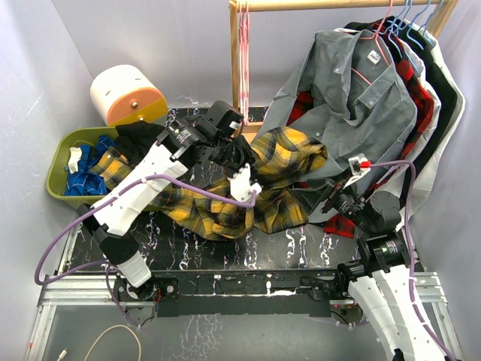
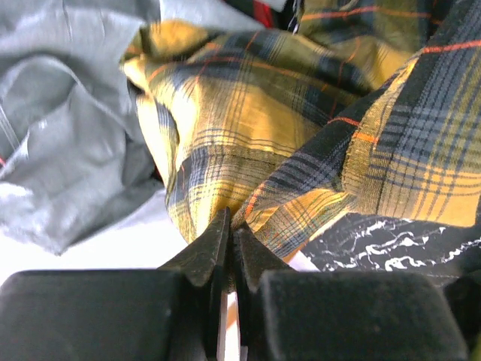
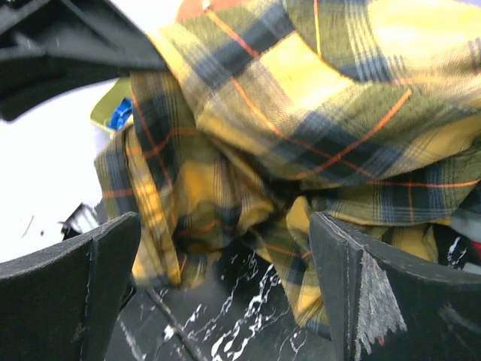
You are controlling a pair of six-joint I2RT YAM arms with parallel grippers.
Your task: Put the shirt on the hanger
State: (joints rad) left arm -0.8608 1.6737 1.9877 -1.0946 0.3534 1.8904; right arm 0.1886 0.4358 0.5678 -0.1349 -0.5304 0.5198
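1. Pale walls (image 1: 45, 90) all round; wooden rack (image 1: 316, 4) at back.
2. Black marbled surface (image 1: 225, 256), green bin (image 1: 52, 179) at left.
3. Shirt (image 1: 225, 207) heaped mid-surface.
4. Hanger (image 1: 243, 53) on rack, apart from shirt.
5. Left tool (image 2: 229, 226) pinched on shirt; right tool (image 3: 225, 241) wide open, holding nothing.

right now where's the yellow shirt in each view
top external: shirt sprawls mid-table, from the green bin toward the hung grey shirt.
left wrist: fills centre and right; a fold is pinched in the left gripper.
right wrist: fills the top and middle, bunched in front of the open right gripper.
shared landmark: black marbled table.
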